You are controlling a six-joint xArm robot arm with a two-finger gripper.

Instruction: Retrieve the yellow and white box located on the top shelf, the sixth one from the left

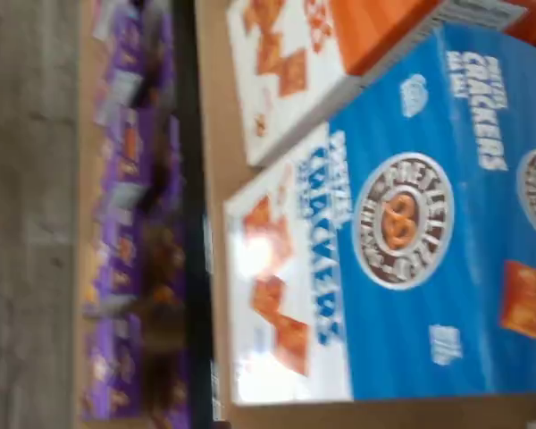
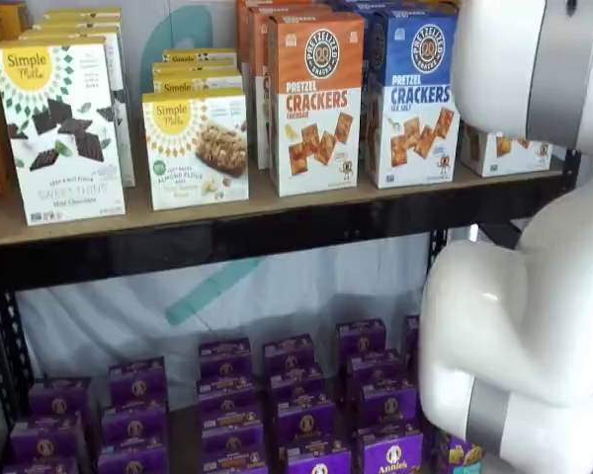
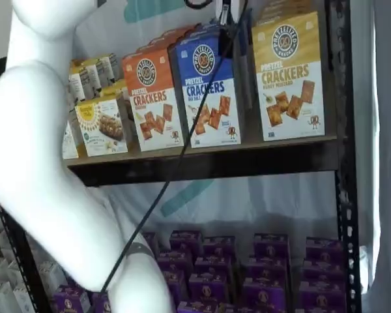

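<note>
TARGET: yellow and white box [image 3: 288, 77] upright at right end of top shelf [image 3: 247, 160], just beside blue carton [image 3: 208, 91] | GRIPPER [image 3: 223, 14]: above blue carton, fingers barely visible, presumably spread | RELATION: target lies rightward; long axis vertical.

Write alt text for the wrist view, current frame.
Sideways, blurred close-up of a blue Pretzel Crackers carton on the top shelf, an orange-topped carton beside it. Purple boxes fill the shelf below. The yellow and white box and gripper are not visible.
</note>
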